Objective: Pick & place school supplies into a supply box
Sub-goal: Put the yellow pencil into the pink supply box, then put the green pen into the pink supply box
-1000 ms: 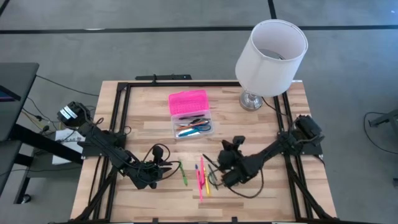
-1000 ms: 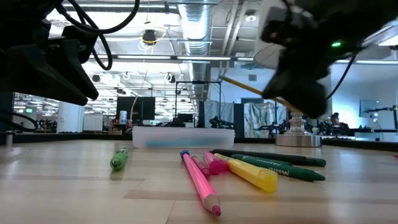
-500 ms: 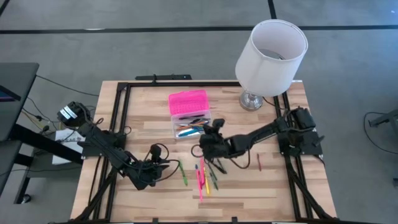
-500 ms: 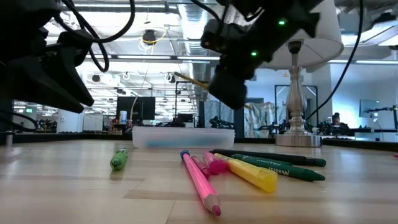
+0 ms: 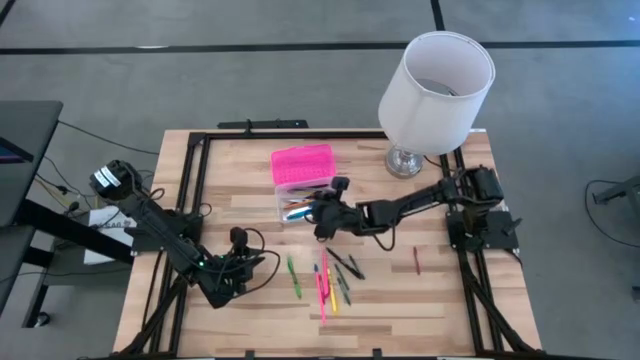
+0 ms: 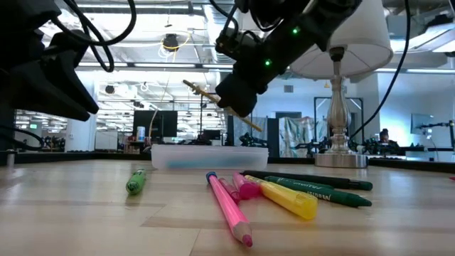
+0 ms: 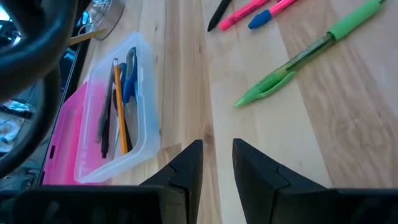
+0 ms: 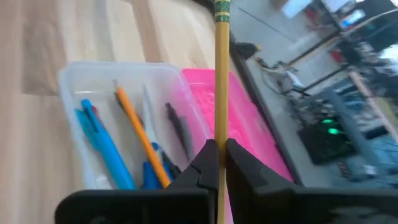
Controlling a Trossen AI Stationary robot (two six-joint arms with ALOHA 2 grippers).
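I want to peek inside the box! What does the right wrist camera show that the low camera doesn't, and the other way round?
Only the right wrist view: pens and an orange pencil lying inside the clear case, and its pink lid. Only the low view: the pink pencil, yellow marker and green pen on the table. Both: the right claw shut on a yellow pencil.

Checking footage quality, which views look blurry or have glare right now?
Right wrist view: the yellow pencil in the right pincer is sharp, the room behind smeared. Low view: bright ceiling lights, pink pencil crisp. High view: evenly lit, no glare.
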